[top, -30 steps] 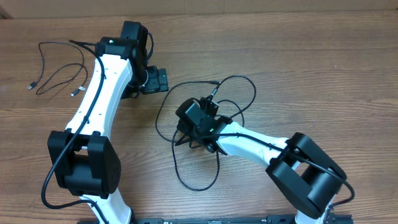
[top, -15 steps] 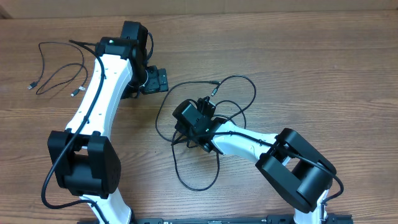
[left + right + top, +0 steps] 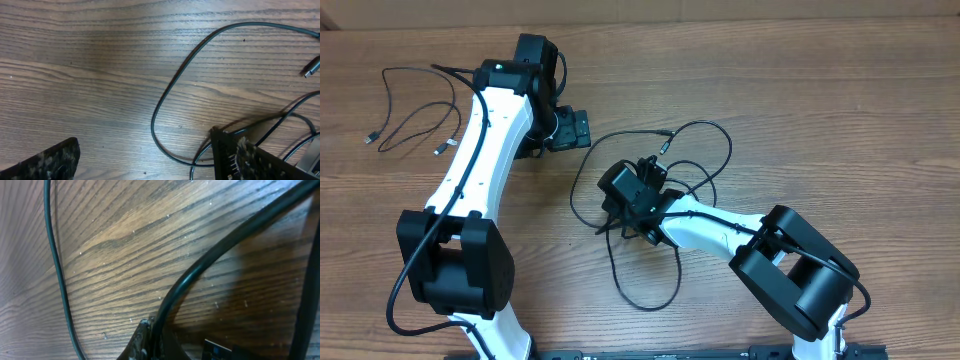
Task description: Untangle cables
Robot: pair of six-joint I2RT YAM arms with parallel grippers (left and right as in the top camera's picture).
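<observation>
A tangle of thin black cables (image 3: 718, 135) lies mid-table, with one long loop (image 3: 650, 304) trailing toward the front edge. My right gripper (image 3: 612, 222) sits at the tangle's left side. In the right wrist view it (image 3: 152, 341) is shut on one black cable (image 3: 220, 245) that rises diagonally from between the fingertips. A separate cable (image 3: 412, 112) with small plug ends lies spread at the far left. My left gripper (image 3: 570, 130) hovers open left of the tangle. Its wrist view shows a cable loop (image 3: 165, 100) and a silvery plug (image 3: 311, 66) beyond the wide-apart fingers (image 3: 47, 160).
The wooden table (image 3: 840, 110) carries nothing else. My left arm (image 3: 485, 150) stretches diagonally across the left half, and my right arm (image 3: 720, 228) reaches in from the front right. Thicker black wires run along both arms.
My right gripper has closed on a cable in the tangle. The long front loop has shifted slightly right and toward the front edge. The left arm has not moved.
</observation>
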